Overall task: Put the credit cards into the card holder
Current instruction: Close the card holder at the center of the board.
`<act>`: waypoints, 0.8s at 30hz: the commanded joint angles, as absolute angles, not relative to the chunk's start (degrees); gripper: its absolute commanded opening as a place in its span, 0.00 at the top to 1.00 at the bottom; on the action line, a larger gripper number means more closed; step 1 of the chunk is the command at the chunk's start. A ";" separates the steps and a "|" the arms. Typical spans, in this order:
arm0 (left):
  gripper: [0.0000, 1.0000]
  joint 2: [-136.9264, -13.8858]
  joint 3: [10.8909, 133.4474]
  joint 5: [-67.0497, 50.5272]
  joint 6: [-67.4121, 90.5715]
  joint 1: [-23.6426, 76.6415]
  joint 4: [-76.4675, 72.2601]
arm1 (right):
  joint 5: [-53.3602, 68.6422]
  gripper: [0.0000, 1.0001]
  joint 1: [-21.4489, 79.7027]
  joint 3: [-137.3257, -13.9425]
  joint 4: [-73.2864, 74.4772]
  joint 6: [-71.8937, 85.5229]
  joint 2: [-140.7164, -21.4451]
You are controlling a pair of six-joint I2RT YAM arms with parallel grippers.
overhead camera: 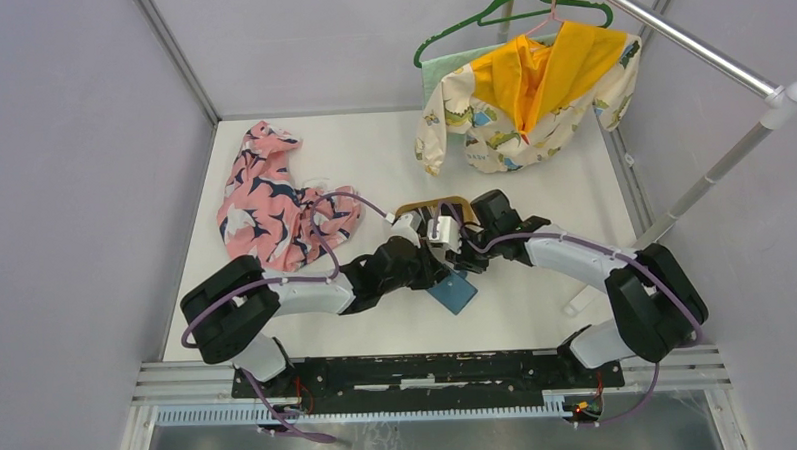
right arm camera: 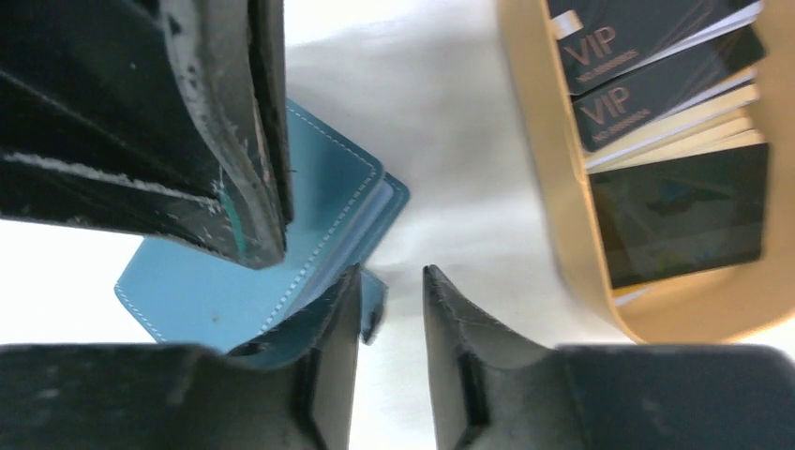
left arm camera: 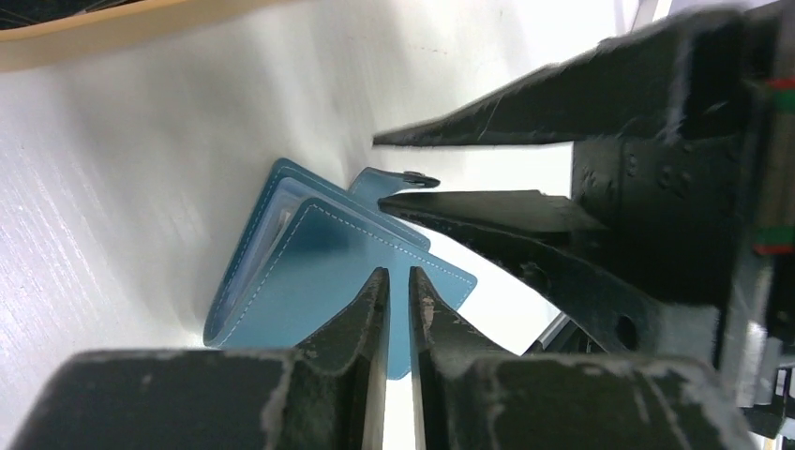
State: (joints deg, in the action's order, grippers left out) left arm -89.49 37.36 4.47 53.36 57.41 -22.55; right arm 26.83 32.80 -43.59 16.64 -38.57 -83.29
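The teal card holder (left arm camera: pixel 309 272) lies half open on the white table between both grippers, and shows from above (overhead camera: pixel 453 293) too. My left gripper (left arm camera: pixel 397 272) is shut, with nothing in the narrow gap between its fingers. My right gripper (right arm camera: pixel 389 272) stands open beside the holder (right arm camera: pixel 234 300). The holder's little side tab (right arm camera: pixel 373 305) lies just inside its left finger. Several black credit cards (right arm camera: pixel 647 89), two marked VIP, lie in the tan wooden tray (right arm camera: pixel 553 187) at the right. No card is in either gripper.
The tan tray (overhead camera: pixel 434 206) sits just behind the grippers. A pink patterned cloth (overhead camera: pixel 274 199) lies at the back left. A yellow and cream garment (overhead camera: pixel 525 90) hangs on a pink hanger from a metal rail (overhead camera: pixel 709 59) at the back right.
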 commanded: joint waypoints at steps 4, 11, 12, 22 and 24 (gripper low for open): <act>0.84 -90.28 38.50 5.28 48.38 57.61 -22.69 | 23.01 0.52 32.13 -45.45 16.42 -42.82 -73.10; 0.96 -93.01 41.08 4.62 46.07 56.74 -19.62 | 29.89 0.02 31.76 -41.54 13.44 -47.12 -65.49; 0.98 -93.44 41.13 4.46 46.12 56.55 -19.63 | 32.61 0.02 31.81 -42.32 16.46 -48.98 -66.79; 0.98 -95.81 40.46 4.15 46.70 56.02 -20.22 | 31.79 0.24 30.55 -45.35 24.14 -47.24 -75.02; 0.98 -96.66 40.36 3.88 47.05 56.03 -20.91 | 30.03 0.27 29.74 -44.90 22.38 -44.39 -74.90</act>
State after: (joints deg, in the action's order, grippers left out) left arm -94.98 39.07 4.12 49.54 56.31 -19.14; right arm 32.42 31.07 -44.38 23.81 -48.25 -75.61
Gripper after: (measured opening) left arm 0.026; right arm 0.759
